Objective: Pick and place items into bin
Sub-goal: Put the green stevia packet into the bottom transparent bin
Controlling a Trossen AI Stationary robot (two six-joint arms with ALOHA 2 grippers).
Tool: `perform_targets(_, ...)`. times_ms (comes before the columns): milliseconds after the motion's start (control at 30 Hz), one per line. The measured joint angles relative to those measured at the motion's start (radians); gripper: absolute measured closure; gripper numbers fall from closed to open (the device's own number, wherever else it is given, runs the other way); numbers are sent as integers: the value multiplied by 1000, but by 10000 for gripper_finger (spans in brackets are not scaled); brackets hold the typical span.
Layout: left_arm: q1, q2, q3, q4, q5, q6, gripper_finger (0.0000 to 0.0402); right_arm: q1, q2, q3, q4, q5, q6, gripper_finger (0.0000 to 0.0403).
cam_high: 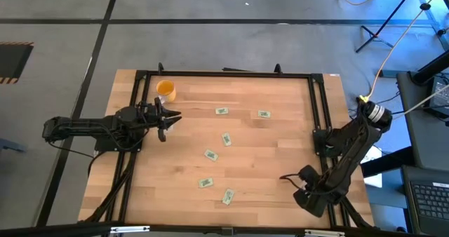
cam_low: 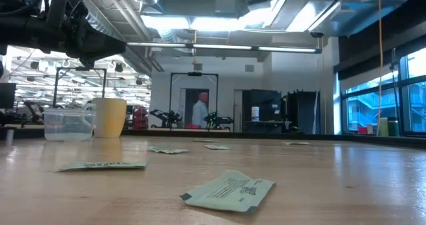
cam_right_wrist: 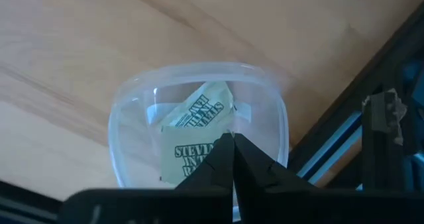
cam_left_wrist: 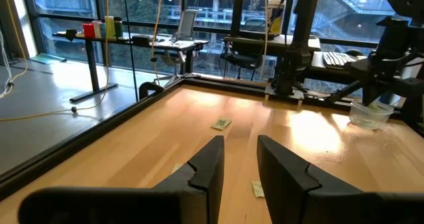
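Several light green packets lie flat and scattered on the wooden table, among them one (cam_high: 222, 111), another (cam_high: 210, 155) and a third (cam_high: 228, 196); the nearest packet (cam_low: 229, 192) shows in the low view. The clear plastic bin (cam_right_wrist: 199, 111) stands near the table's right edge with two packets (cam_right_wrist: 192, 154) inside. My right gripper (cam_right_wrist: 232, 144) is shut and hovers right above the bin. My left gripper (cam_left_wrist: 240, 161) is open and hangs over the table's left part (cam_high: 167, 118), just on the near side of the orange cup (cam_high: 165, 90).
A black metal frame (cam_high: 224, 73) runs around the table's edges. The orange cup stands at the far left corner. In the low view, another clear container and the cup (cam_low: 110, 116) show side by side. The middle of the table holds only the flat packets.
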Motion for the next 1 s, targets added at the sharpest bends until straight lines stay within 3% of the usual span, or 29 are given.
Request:
perform_targets(467,0,0,0,0,0,0,316,0,7,0,5,-1,-2,337)
perform_targets(667,0,0,0,0,0,0,316,0,-33,0,-2,-53,2,315)
perform_targets(1000,0,0,0,0,0,0,316,-24,-200,1,-143,93,3,314)
